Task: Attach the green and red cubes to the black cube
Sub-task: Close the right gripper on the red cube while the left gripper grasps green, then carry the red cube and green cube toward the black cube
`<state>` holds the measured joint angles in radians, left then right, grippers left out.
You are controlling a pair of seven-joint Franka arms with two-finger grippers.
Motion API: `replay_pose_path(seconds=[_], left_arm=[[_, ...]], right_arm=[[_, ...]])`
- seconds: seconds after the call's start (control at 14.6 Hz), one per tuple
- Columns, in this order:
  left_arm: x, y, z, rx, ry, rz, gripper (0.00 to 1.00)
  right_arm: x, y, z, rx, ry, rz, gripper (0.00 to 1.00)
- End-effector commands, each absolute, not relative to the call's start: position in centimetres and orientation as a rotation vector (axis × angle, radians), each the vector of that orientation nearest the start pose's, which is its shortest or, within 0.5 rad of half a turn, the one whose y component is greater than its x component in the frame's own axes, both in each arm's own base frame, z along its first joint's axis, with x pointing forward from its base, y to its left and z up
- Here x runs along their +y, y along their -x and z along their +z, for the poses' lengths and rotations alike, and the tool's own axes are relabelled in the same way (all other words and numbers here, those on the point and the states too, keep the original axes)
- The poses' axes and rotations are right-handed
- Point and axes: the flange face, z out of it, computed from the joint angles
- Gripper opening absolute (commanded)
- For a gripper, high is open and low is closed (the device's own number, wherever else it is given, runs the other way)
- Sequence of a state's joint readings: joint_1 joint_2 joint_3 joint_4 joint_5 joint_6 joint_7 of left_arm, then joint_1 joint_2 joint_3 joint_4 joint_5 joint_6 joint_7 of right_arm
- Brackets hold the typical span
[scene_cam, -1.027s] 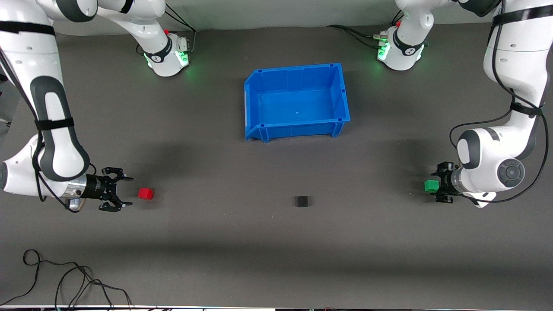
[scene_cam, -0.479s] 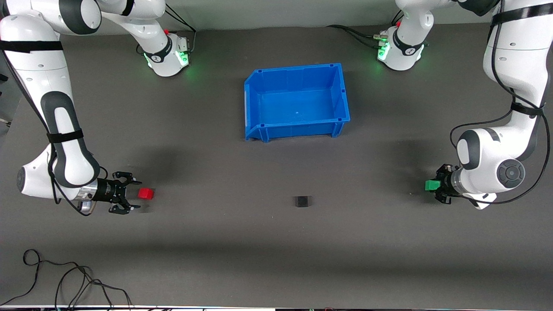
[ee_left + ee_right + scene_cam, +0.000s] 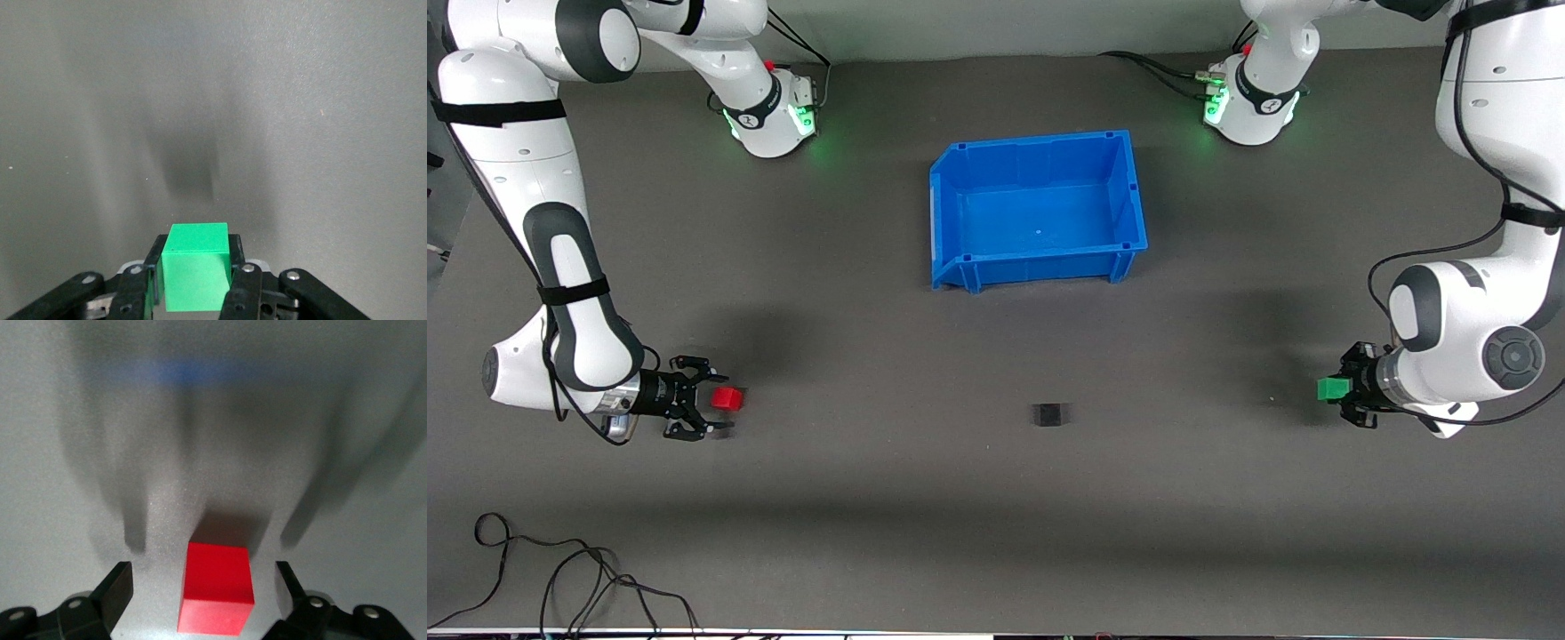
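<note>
Green cube (image 3: 1333, 388) sits at the right edge of the front frame, a little below mid-height, and we see the left gripper (image 3: 1345, 396) clamped on it; in the left wrist view the cube (image 3: 195, 274) is pinched between the two black fingers (image 3: 242, 289) at the bottom centre of the frame, above the bare grey table (image 3: 300, 120).

At the lower left of the front frame we find the red cube (image 3: 727, 399) resting on the table (image 3: 889, 498), with the right gripper (image 3: 710, 401) spread around it. In the right wrist view the red cube (image 3: 217, 597) lies at bottom centre between the parted fingers (image 3: 117, 585), with a gap on each side.

We see the black cube (image 3: 1048, 414) alone just below the middle of the front frame, well apart from both coloured cubes. Higher, at upper centre, stands the blue bin (image 3: 950, 218).
</note>
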<state>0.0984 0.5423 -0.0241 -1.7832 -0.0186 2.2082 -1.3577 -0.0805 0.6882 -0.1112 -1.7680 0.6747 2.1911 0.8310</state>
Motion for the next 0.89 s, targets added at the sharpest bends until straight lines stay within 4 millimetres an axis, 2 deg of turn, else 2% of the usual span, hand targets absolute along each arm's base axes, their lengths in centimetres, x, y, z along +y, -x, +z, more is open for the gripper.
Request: replay_pose_path(seconds=[0.0, 0.14, 0.27, 0.41, 0.48, 0.68, 0.82], left_arm=[[4.7, -64.8, 26.1, -2.066, 2.277, 0.208, 0.0], [4.5, -65.1, 26.5, -2.093, 2.275, 0.222, 0.0], [3.4, -65.4, 27.2, -2.121, 2.271, 0.228, 0.0], [-0.7, -66.4, 28.6, -2.198, 2.213, 0.228, 0.0], [-2.0, -66.8, 29.2, -2.214, 2.192, 0.231, 0.0], [-5.8, -67.8, 30.6, -2.29, 2.143, 0.218, 0.0], [-8.7, -68.4, 30.1, -2.303, 2.153, 0.224, 0.0]], right_arm=[[-9.3, -62.7, 16.0, 1.839, 2.047, 0.488, 0.56], [-9.1, -62.7, 16.0, 1.834, 2.048, 0.49, 0.29], [-8.7, -63.1, 16.6, 1.832, 2.043, 0.484, 0.16], [-6.3, -64.0, 17.8, 1.794, 2.067, 0.47, 0.06], [-5.6, -64.6, 18.3, 1.789, 2.062, 0.462, 0.01], [-2.2, -67.1, 21.0, 1.799, 2.022, 0.431, 0.0], [1.0, -68.7, 22.5, 1.841, 1.982, 0.428, 0.0]])
